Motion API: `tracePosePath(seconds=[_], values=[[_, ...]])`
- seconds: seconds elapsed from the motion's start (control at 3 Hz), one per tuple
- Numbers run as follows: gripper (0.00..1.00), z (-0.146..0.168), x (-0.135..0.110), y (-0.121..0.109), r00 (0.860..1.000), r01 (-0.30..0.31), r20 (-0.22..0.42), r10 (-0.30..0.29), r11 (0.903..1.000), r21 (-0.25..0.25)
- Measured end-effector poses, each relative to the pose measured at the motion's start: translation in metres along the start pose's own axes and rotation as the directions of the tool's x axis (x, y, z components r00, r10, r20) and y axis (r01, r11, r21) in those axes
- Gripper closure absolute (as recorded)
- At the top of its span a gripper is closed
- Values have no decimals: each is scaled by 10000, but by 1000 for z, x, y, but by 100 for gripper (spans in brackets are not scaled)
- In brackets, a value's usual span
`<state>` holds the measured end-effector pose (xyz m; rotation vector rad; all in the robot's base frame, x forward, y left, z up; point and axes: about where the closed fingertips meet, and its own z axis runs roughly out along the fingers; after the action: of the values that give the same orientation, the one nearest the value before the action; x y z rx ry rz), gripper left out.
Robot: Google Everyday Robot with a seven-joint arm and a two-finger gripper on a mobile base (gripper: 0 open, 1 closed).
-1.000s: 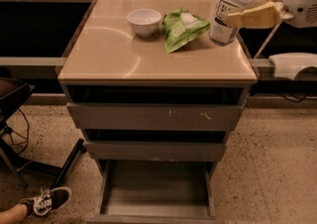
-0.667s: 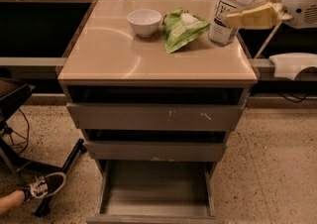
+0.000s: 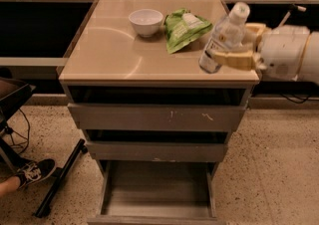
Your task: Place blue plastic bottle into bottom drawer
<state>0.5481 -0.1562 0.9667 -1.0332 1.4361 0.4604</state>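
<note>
My gripper (image 3: pixel 234 50) is shut on the blue plastic bottle (image 3: pixel 223 37), a clear bluish bottle with a white cap and dark label. The bottle is tilted, cap up to the right, held above the right front part of the cabinet top. My white arm (image 3: pixel 286 52) reaches in from the right. The bottom drawer (image 3: pixel 157 204) is pulled open below, a shallow grey tray with a bare floor.
A white bowl (image 3: pixel 146 22) and a green snack bag (image 3: pixel 184 29) lie on the cabinet top (image 3: pixel 109 55). The top drawer front (image 3: pixel 157 117) and middle one (image 3: pixel 154 151) sit slightly out. A person's shoe (image 3: pixel 34 172) and a black bar (image 3: pixel 60 179) are at the lower left.
The bottle has been lowered and tilted, and has moved toward the front right edge of the cabinet top with my gripper. The shoe at the lower left has shifted.
</note>
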Motion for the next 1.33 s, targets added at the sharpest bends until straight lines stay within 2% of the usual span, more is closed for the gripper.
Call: tracePosePath(seconds=[0.33, 0.67, 1.0, 1.33], values=[[100, 1, 83, 26, 9954, -953, 148, 944, 9915, 883], [100, 13, 170, 73, 9769, -1990, -620, 2047, 9761, 872], [100, 24, 250, 113, 9447, -2717, -1642, 2840, 9578, 938], [100, 24, 250, 113, 9447, -2716, -1642, 2840, 9578, 939]])
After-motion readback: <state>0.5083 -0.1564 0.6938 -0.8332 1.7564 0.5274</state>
